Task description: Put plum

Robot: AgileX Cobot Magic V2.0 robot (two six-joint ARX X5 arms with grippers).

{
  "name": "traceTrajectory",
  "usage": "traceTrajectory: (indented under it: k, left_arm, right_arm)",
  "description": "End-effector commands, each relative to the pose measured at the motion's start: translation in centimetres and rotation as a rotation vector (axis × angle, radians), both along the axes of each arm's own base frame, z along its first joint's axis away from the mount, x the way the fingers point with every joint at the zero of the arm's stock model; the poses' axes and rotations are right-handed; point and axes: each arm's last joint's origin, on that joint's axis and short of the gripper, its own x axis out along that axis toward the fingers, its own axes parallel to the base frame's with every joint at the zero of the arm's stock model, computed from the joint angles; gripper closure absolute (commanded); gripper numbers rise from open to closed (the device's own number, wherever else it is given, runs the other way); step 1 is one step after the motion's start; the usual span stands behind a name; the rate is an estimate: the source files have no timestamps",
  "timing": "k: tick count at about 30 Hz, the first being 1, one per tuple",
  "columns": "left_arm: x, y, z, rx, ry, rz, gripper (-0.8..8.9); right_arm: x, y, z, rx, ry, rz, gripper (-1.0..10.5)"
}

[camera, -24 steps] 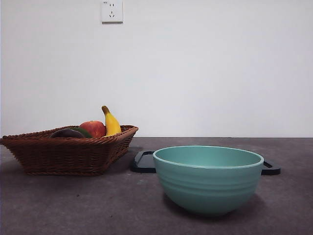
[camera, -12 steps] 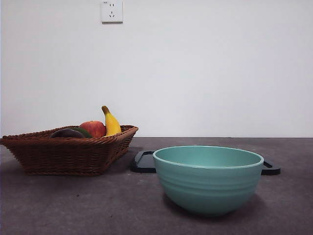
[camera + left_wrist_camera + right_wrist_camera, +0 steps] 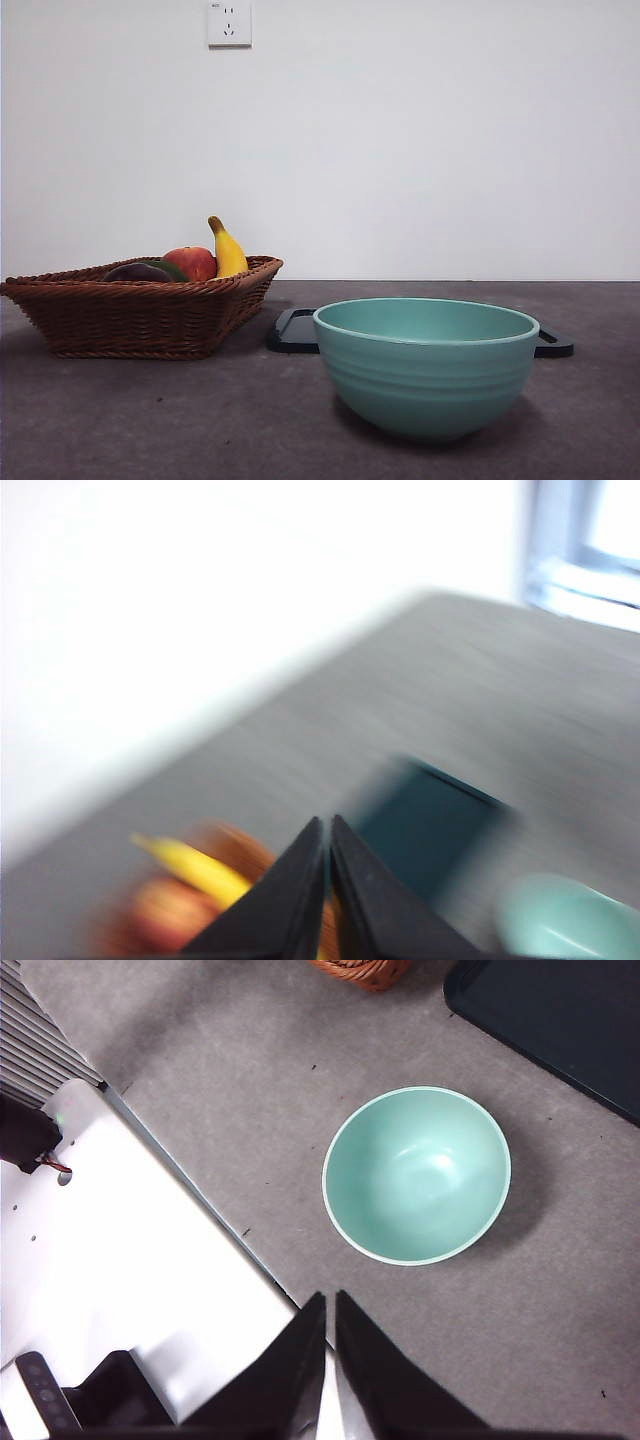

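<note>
Left tool (image 3: 327, 880): jaws closed together, nothing between them, up in the air over the wicker basket (image 3: 140, 315) end of the surface (image 3: 200, 430). Its wrist view is smeared (motion blur), but the banana (image 3: 195, 868), a reddish fruit, probably the apple (image 3: 165, 915), the black tray and the teal bowl can be made out.

Right tool (image 3: 328, 1355): jaws also closed together and empty, parked in the air on the near side of the teal bowl (image 3: 416, 1175), not working.

Plum (image 3: 136, 272) sits in the basket, at its left, touching the dark green fruit (image 3: 172, 268) beside the apple, with the banana leaning up behind. Bowl is empty, standing in front of a black tray (image 3: 296, 332).

Progress: nothing done. Plum ungrasped, neither tool near it in the front view. Left: reach, open, grip, lift, place (bowl looks the likely target, but the task doesn't say).
</note>
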Motion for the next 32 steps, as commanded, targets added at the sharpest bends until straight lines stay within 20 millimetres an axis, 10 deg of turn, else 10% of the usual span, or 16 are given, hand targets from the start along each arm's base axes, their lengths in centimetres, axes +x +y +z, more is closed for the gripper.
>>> traceTrajectory:
  k: [1, 12, 25, 32]
  left_arm:
    - [-0.7, 1.1, -0.1, -0.015, -0.227, 0.184, 8.05]
    - [-3.7, 3.7, -10.1, -0.051, -0.344, 0.722, 8.05]
    - [-3.7, 4.0, -21.5, -0.105, -0.178, 0.764, 8.05]
    - [-3.5, 4.0, -24.4, -0.138, -0.131, 0.768, 8.05]
  right_arm:
    - [0.1, 0.2, 0.4, 0.009, -0.017, 0.016, 9.4]
    - [0.1, 0.2, 0.4, 0.009, -0.018, 0.015, 9.4]
    - [0.1, 0.2, 0.4, 0.009, -0.018, 0.016, 9.4]
    - [0.1, 0.2, 0.4, 0.009, -0.018, 0.015, 9.4]
